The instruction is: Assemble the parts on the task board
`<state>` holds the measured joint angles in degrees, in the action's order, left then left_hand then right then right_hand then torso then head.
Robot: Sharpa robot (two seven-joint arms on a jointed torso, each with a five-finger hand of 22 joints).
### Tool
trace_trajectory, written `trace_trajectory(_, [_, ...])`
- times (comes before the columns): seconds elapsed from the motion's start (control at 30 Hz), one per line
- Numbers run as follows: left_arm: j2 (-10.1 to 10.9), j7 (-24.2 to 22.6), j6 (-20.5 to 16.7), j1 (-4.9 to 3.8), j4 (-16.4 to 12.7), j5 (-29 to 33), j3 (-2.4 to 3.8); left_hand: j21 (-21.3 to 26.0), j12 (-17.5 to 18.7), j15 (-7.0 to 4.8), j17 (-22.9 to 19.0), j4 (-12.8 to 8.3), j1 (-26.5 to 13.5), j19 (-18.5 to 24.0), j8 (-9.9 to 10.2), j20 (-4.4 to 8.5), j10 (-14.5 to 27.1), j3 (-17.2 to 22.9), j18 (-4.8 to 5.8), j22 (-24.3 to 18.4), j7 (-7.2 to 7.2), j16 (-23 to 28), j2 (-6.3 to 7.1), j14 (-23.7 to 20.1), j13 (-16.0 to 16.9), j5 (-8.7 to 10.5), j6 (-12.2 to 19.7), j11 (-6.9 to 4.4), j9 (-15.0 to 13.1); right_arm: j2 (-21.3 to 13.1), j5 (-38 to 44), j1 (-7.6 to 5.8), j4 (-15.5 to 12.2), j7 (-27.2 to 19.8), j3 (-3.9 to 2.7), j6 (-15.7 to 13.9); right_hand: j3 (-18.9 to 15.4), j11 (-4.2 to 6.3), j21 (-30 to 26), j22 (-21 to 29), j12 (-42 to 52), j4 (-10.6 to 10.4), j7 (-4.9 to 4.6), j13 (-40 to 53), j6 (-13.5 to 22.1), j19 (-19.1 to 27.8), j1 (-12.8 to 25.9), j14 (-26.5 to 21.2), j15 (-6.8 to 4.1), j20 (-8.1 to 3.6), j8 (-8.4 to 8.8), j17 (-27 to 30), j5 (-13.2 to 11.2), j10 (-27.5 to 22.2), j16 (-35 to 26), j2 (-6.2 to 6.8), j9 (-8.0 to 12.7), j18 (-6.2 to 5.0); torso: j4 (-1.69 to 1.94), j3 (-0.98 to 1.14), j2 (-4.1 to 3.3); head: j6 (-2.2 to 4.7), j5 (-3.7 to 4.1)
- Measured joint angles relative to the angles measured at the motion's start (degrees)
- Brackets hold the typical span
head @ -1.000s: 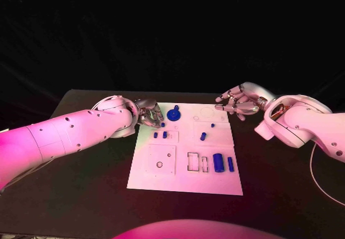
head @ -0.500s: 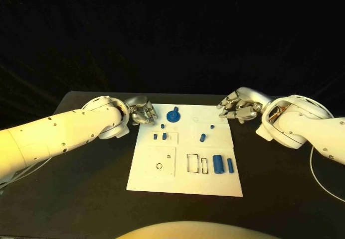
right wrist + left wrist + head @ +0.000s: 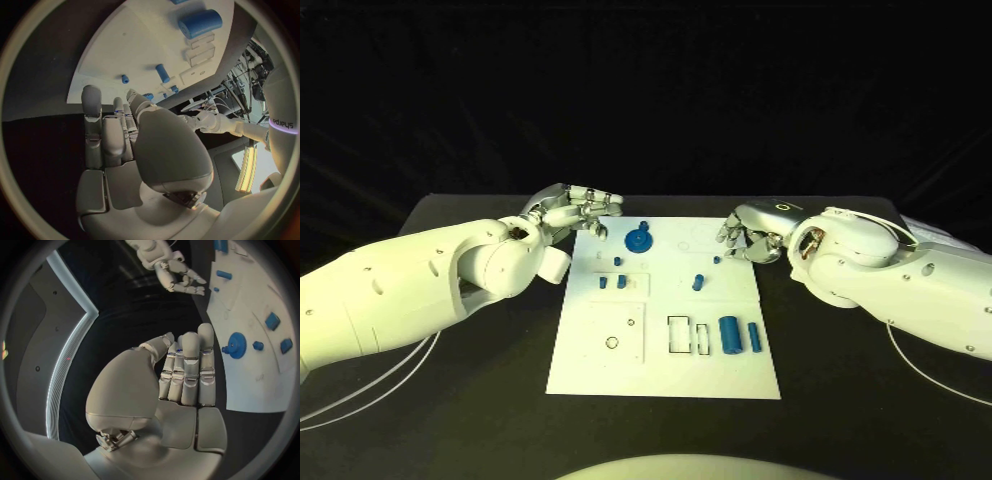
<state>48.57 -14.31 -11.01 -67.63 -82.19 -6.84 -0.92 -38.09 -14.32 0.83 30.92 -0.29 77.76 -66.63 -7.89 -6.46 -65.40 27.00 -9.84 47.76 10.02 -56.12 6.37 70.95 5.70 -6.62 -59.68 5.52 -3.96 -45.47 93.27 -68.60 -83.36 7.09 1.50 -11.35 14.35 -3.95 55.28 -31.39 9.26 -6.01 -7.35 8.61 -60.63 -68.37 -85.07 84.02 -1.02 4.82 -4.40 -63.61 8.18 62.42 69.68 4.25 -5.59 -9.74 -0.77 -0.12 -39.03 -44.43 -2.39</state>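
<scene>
White task board (image 3: 661, 350) lies between left hand (image 3: 577, 211) and right hand (image 3: 750, 238).

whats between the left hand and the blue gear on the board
In the head view, only bare white task board separates the left hand from the blue gear; no part lies between them. The left wrist view shows the same bare stretch.

Setting: robotics lab or test bench — black table (image 3: 473, 330) before dark backdrop, white task board (image 3: 661, 370) with small blue parts (image 3: 730, 331) laid out, loose cables (image 3: 935, 375) trailing on the tabletop, strip light (image 3: 245, 170) and wiring clutter at the edge.
</scene>
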Motion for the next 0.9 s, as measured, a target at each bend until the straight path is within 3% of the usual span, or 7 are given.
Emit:
trace_trajectory(0.17, [0.5,-3.2,0.4,0.05,-1.0,10.1,-0.05,0.3,0.0,-0.18,-0.1,0.0,-0.1,0.0,0.0,0.0,0.0,-0.3,0.01,-0.2,0.0,0.0,0.13,-0.2,0.1,0.0,0.0,0.0,0.0,1.3,2.8,0.8,0.9,0.3,0.06,0.7,0.9,-0.09,0.0,0.0,-0.4,0.1,-0.2,-0.9,-0.4,0.0,0.3,0.0,0.0,0.0,0.0,0.0,-0.1,0.1,0.0,0.3,0.1,0.0,-0.16,0.03,-0.03,0.08,-0.2])
trace_trajectory(0.3, [0.8,-4.5,0.7,0.11,-1.8,13.5,-0.06,0.5,-0.2,-0.18,-0.2,0.0,-0.1,0.0,0.0,0.0,0.1,-0.3,0.01,-0.3,0.0,0.0,0.13,-0.2,0.1,0.0,0.0,-0.11,0.0,2.0,3.8,1.17,1.4,0.3,0.06,1.4,1.6,-0.32,0.0,-0.2,-0.4,0.4,-0.21,-1.6,-0.4,-0.2,0.3,0.0,0.0,0.21,0.0,0.0,-0.4,0.3,0.0,0.3,0.1,0.0,-0.14,0.04,-0.04,0.14,-0.19])
trace_trajectory(0.9, [1.3,-6.2,1.2,0.18,-4.1,16.3,-0.08,0.9,-0.5,-0.19,-0.5,-0.2,-0.3,0.2,0.0,-0.2,0.4,-0.7,0.02,-0.6,-0.01,0.2,-0.1,-0.6,0.2,-0.22,0.4,0.0,0.0,4.6,5.2,1.6,3.9,0.5,-0.03,3.5,5.4,-0.2,0.9,-1.1,-0.4,1.5,-0.17,-3.7,-1.9,-0.7,0.9,0.0,0.0,0.26,0.22,0.0,-2.2,1.8,0.0,0.13,0.1,0.0,-0.01,-0.01,-0.04,0.07,-0.01])
